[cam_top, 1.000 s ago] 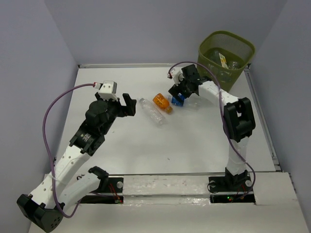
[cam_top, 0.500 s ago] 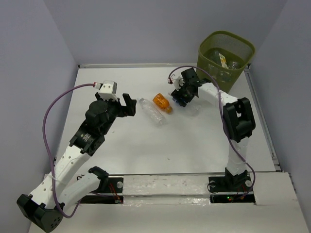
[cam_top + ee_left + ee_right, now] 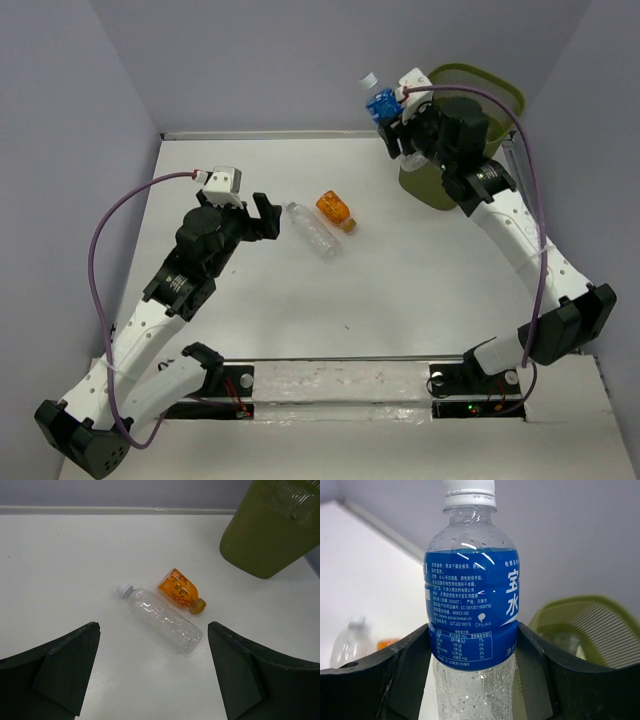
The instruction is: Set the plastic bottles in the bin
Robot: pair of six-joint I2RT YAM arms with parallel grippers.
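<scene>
Could miss the bin (image 3: pixel 505 92) altogether on an early release: right end effector (image 3: pixel 472 627) clenched around the blue bottle (image 3: pixel 470 595), upright and high above the worktop (image 3: pixel 400 290), near the bin's left rim and not plainly over the mouth. Could also clip that rim on the way across and shove or tip the bin, given the arm stretched over its front. Might lose the bottle sideways too, with the grip sitting on a slick label band. Lower down, left end effector (image 3: pixel 268 215) released and spread wide, aimed at the clear bottle (image 3: pixel 160 620) lying on its side; could roll it off, or knock the orange bottle (image 3: pixel 179 591) just beside its base, on an off-centre close. Hard to judge from above: most of the bin's inside, blocked by the right arm, so no count of bottles already in. Cut off in the left wrist view: the bin's top. Cut off in the right wrist view: the blue bottle's base. Cannot tell whether the orange cap touches the clear bottle.
</scene>
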